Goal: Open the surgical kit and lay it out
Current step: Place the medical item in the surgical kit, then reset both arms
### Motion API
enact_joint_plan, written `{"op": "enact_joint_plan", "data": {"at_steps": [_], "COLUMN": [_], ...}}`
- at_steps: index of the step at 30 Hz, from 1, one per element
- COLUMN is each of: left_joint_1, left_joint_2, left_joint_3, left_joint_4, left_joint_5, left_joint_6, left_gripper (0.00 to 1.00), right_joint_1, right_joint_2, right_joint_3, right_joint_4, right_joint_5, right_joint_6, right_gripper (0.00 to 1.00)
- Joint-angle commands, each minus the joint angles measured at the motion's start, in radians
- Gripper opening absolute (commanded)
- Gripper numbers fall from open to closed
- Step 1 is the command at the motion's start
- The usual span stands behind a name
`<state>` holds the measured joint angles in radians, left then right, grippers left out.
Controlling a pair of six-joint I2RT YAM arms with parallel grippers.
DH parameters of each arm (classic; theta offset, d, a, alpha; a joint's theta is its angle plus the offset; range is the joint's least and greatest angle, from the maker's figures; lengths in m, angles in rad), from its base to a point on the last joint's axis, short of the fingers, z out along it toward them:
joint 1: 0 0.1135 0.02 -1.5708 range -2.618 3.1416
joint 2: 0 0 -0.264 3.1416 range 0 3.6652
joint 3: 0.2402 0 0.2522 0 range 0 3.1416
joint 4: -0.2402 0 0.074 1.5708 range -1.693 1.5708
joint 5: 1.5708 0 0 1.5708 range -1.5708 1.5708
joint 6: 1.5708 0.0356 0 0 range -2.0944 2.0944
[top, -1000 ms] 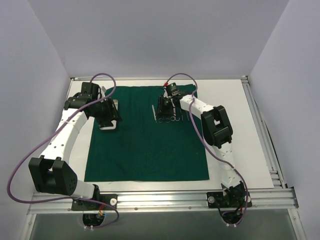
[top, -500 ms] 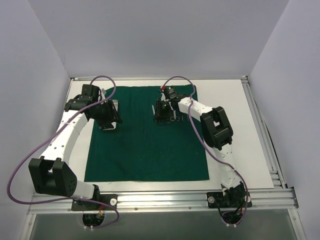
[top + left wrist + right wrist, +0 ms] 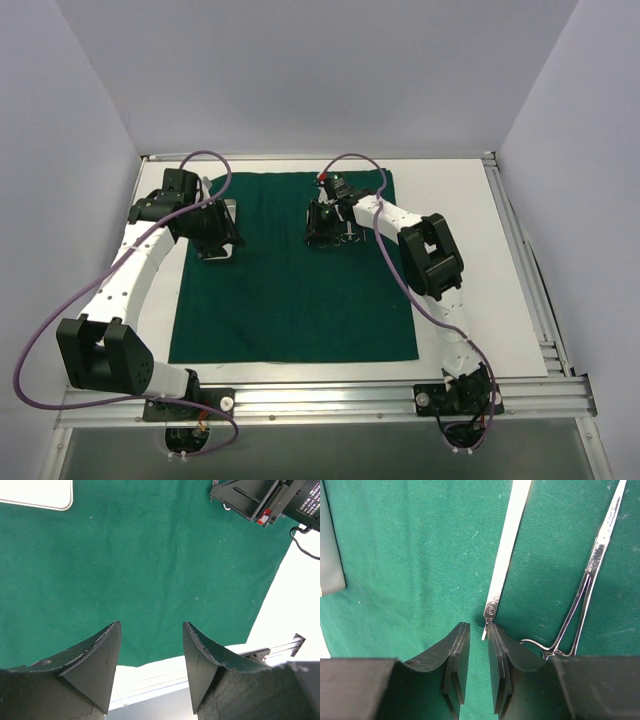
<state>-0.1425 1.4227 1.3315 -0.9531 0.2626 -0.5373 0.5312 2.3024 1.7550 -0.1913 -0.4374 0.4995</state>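
The dark green drape [image 3: 290, 300] lies spread flat on the white table. The steel tray [image 3: 214, 256] rests near its left edge, mostly hidden under my left gripper [image 3: 215, 232]. In the left wrist view that gripper [image 3: 151, 627] hangs open and empty above the cloth [image 3: 150, 555], with a tray corner [image 3: 35, 495] far off. My right gripper [image 3: 477, 627] is low over the cloth with only a narrow gap. The thin end of a flat steel scalpel handle [image 3: 507, 555] touches the inner edge of its right finger [image 3: 496, 645]. Ring-handled forceps [image 3: 590, 570] lie to the right.
More ring-handled instruments [image 3: 350, 237] lie in a row by the right gripper [image 3: 325, 225], near the drape's far edge. A grey tray edge [image 3: 330, 545] shows at the left of the right wrist view. Aluminium rails [image 3: 520, 260] frame the table, and purple cables loop off both arms.
My right gripper has slid a little to the left along the drape's far part. The left arm has barely moved.
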Motion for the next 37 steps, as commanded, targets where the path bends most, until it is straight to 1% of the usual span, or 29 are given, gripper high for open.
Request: {"op": "enact_joint_plan", "data": {"at_steps": [1, 7, 9, 10, 12, 13, 14, 15, 17, 21, 22, 23, 26, 28, 29, 30, 31, 32, 33, 34, 35, 36, 37], "left_joint_1": [0.001, 0.001, 0.0, 0.001, 0.001, 0.003, 0.003, 0.004, 0.006, 0.006, 0.006, 0.006, 0.007, 0.007, 0.006, 0.007, 0.007, 0.003, 0.003, 0.003, 0.003, 0.003, 0.003], "left_joint_2": [-0.022, -0.019, -0.016, -0.016, -0.016, -0.018, -0.016, -0.016, -0.011, -0.007, -0.011, -0.019, -0.048, -0.067, -0.086, -0.1, -0.114, -0.142, -0.159, -0.174, -0.204, -0.22, -0.232], "left_joint_3": [0.015, 0.012, 0.014, 0.014, 0.014, 0.015, 0.015, 0.014, 0.009, -0.006, -0.018, -0.029, -0.083, -0.118, -0.164, -0.192, -0.221, -0.274, -0.302, -0.331, -0.366, -0.443, -0.483], "left_joint_4": [0.024, 0.024, 0.025, 0.028, 0.034, 0.04, 0.043, 0.048, 0.071, 0.12, 0.144, 0.16, 0.229, 0.293, 0.318, 0.347, 0.425, 0.462, 0.497, 0.58, 0.638, 0.795, 0.882], "left_joint_5": [0.013, 0.012, 0.012, 0.012, 0.012, 0.007, 0.009, 0.01, 0.029, 0.093, 0.107, 0.137, 0.19, 0.219, 0.24, 0.285, 0.305, 0.325, 0.354, 0.371, 0.391, 0.42, 0.488], "left_joint_6": [0.017, 0.034, 0.045, 0.048, 0.059, 0.062, 0.065, 0.065, 0.066, 0.068, 0.068, 0.065, 0.042, 0.025, -0.002, -0.016, -0.032, -0.061, -0.076, -0.095, -0.14, -0.171, -0.208], "left_gripper": [0.61, 0.62, 0.63, 0.64, 0.65, 0.65, 0.65, 0.66, 0.66, 0.66, 0.7, 0.83, 0.84, 0.85, 0.95, 0.96, 0.98, 0.94, 0.94, 0.94, 0.94, 0.94, 0.94], "right_joint_1": [0.003, 0.003, 0.003, 0.003, 0.003, 0.003, 0.001, 0.0, -0.003, -0.011, -0.013, -0.013, -0.013, -0.013, -0.016, -0.016, -0.016, -0.014, -0.013, -0.016, -0.016, -0.022, -0.025], "right_joint_2": [-0.034, -0.081, -0.106, -0.118, -0.167, -0.185, -0.204, -0.242, -0.274, -0.394, -0.417, -0.441, -0.55, -0.653, -0.688, -0.745, -0.77, -0.794, -0.837, -0.859, -0.883, -0.929, -0.952], "right_joint_3": [0.04, 0.099, 0.112, 0.107, 0.077, 0.06, 0.043, 0.012, -0.014, -0.112, -0.165, -0.193, -0.331, -0.423, -0.522, -0.569, -0.613, -0.702, -0.75, -0.8, -0.912, -0.963, -1.015], "right_joint_4": [-0.037, -0.121, -0.154, -0.157, -0.157, -0.152, -0.148, -0.143, -0.142, -0.096, -0.085, -0.07, 0.018, 0.131, 0.174, 0.266, 0.301, 0.337, 0.419, 0.465, 0.527, 0.647, 0.718], "right_joint_5": [0.005, 0.046, 0.052, 0.052, 0.063, 0.068, 0.074, 0.078, 0.094, 0.112, 0.12, 0.127, 0.135, 0.146, 0.146, 0.143, 0.143, 0.152, 0.16, 0.173, 0.172, 0.161, 0.143], "right_joint_6": [-0.001, -0.05, -0.061, -0.074, -0.084, -0.09, -0.096, -0.101, -0.107, -0.096, -0.092, -0.076, -0.058, -0.018, -0.007, 0.007, 0.032, 0.046, 0.068, 0.106, 0.126, 0.151, 0.168], "right_gripper": [0.22, 0.27, 0.32, 0.38, 0.44, 0.51, 0.55, 0.62, 0.99, 1.0, 1.0, 1.0, 1.0, 1.0, 1.0, 1.0, 1.0, 1.0, 1.0, 1.0, 1.0, 1.0, 1.0]}}
